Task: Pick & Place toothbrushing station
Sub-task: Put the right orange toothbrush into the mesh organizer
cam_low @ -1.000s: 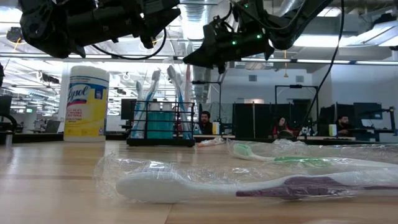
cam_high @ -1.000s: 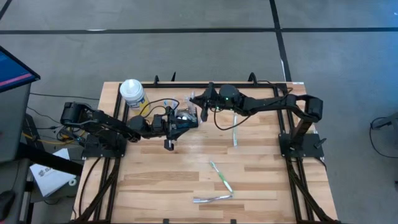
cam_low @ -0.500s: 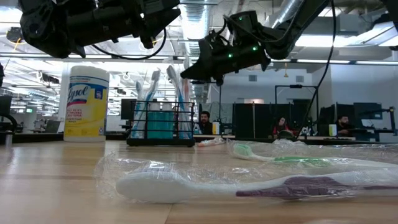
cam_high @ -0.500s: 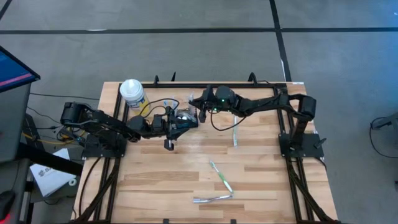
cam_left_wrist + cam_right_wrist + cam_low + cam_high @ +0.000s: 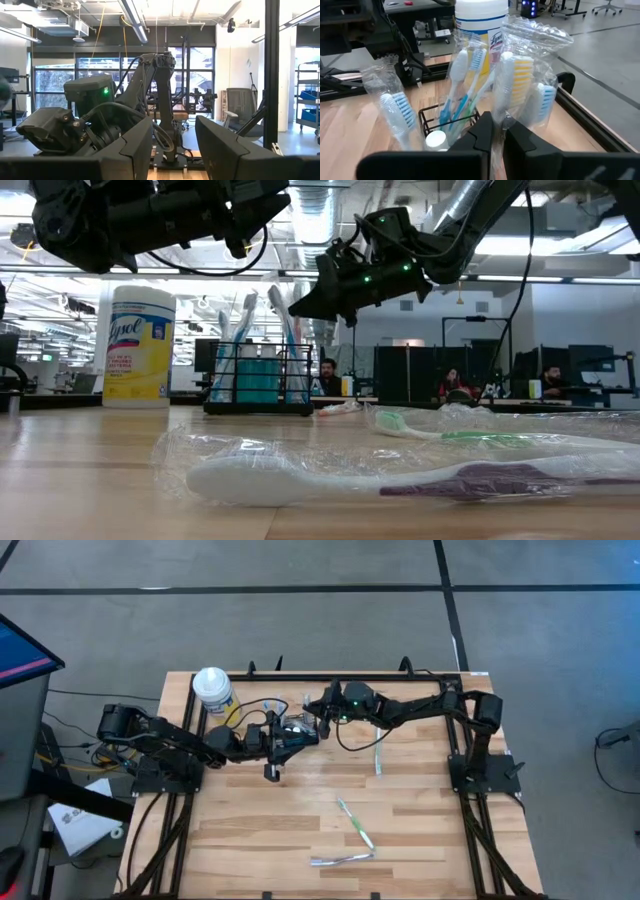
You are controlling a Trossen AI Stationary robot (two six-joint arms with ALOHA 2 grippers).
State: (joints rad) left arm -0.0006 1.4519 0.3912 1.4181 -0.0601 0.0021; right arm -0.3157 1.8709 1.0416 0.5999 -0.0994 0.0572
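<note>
Right gripper (image 5: 497,132) hangs just above the toothbrushing station (image 5: 259,380), fingers pinched nearly together on a wrapped yellow-bristled toothbrush (image 5: 517,80) standing in it. The black mesh caddy sits near the table's (image 5: 420,830) back edge, beside the yellow wipes canister (image 5: 138,345), stuffed with upright brushes. Left gripper (image 5: 172,145) hovers on the caddy's other side, fingers parted, empty. Two wrapped toothbrushes (image 5: 400,475) lie up front.

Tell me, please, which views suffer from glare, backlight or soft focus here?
Low view: bright ceiling lights silhouette both arms; nearest wrapped toothbrush looks soft. Left wrist view: bright windows backlight the other arm. Right wrist view: plastic wrap glints, own fingers blurred. High view: evenly lit.
</note>
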